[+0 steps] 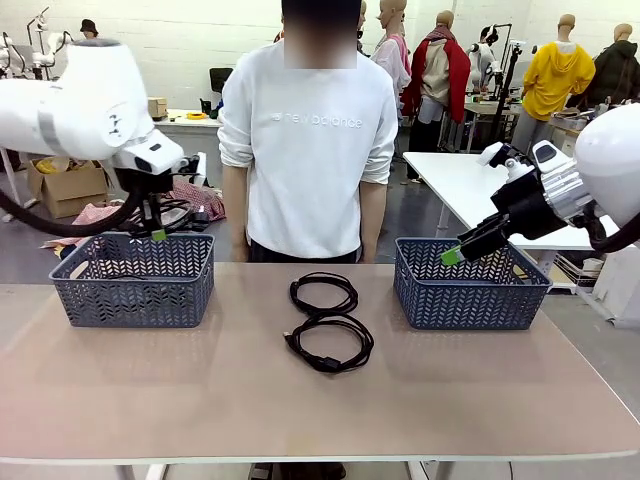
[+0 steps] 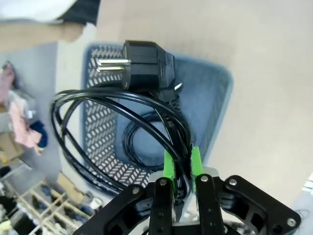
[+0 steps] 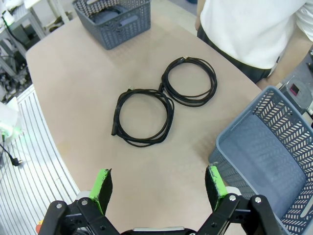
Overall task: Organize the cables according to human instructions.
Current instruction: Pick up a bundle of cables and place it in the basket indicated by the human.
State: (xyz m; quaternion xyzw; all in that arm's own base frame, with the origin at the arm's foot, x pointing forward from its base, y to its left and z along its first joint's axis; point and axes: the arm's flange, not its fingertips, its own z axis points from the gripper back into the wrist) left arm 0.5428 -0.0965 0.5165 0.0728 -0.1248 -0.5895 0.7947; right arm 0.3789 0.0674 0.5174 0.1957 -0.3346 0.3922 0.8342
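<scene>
Tan and flat, the table point(image 1: 150, 380) fills the lower part of the front view. A grey plastic basket with holes, the left basket point(image 1: 132, 290), stands at the left of the frame, and the right basket point(image 1: 465, 298), just like it, stands at the right. Two thin black cables coiled in round loops lie in the middle, the far loop point(image 1: 323, 294) touching the near loop point(image 1: 330, 345). A person in a white top point(image 1: 308, 150) stands behind them.

The left gripper point(image 2: 180, 159) is squeezed tight on a third black cable point(image 2: 122, 103) with a big plug, hanging over the left basket. Another loop point(image 2: 129, 142) seems to lie inside it. The right gripper point(image 3: 159, 183) is wide apart and holds nothing, up by the right basket.

The cables look light and bendy, so a loop may flop or come undone. I think it is best to pinch all the strands of a loop together at one side.
</scene>
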